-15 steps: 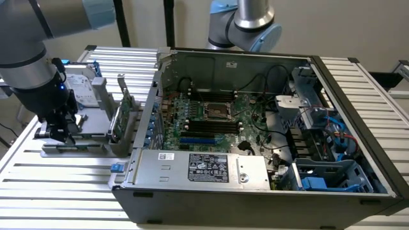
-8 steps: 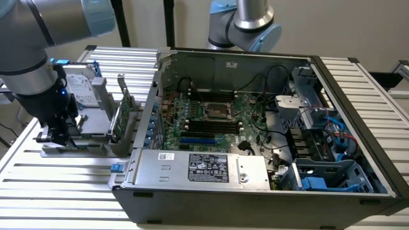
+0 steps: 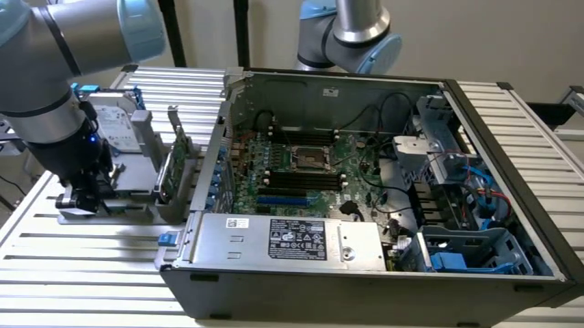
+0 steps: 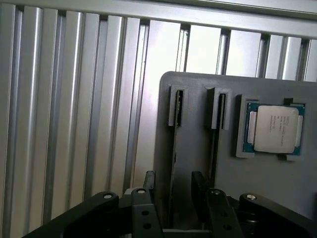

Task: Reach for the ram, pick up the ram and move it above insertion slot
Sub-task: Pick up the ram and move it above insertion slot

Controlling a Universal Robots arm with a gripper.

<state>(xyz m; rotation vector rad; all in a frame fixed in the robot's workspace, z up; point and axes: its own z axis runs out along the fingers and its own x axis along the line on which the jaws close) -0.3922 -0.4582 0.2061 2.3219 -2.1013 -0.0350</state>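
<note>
The ram point(image 4: 174, 144) shows edge-on in the wrist view as a thin dark stick standing upright in a slot of the grey holder plate point(image 4: 195, 106). My gripper point(image 4: 173, 179) is open and straddles it. One black finger point(image 4: 149, 181) is on one side, the other finger point(image 4: 198, 182) on the opposite side, with a small gap at each. In the exterior view the gripper point(image 3: 84, 197) is low over the holder point(image 3: 128, 208) at the exterior view's left, beside the open computer case. The black insertion slots point(image 3: 306, 180) lie on the motherboard inside the case.
A second thin board point(image 4: 214, 148) stands in the neighbouring holder slot, and a processor chip point(image 4: 275, 129) lies in a recess beside it. The bigger green expansion card point(image 3: 174, 171) and a hard drive point(image 3: 114, 126) stand on the holder. The case wall point(image 3: 212, 164) rises between holder and motherboard.
</note>
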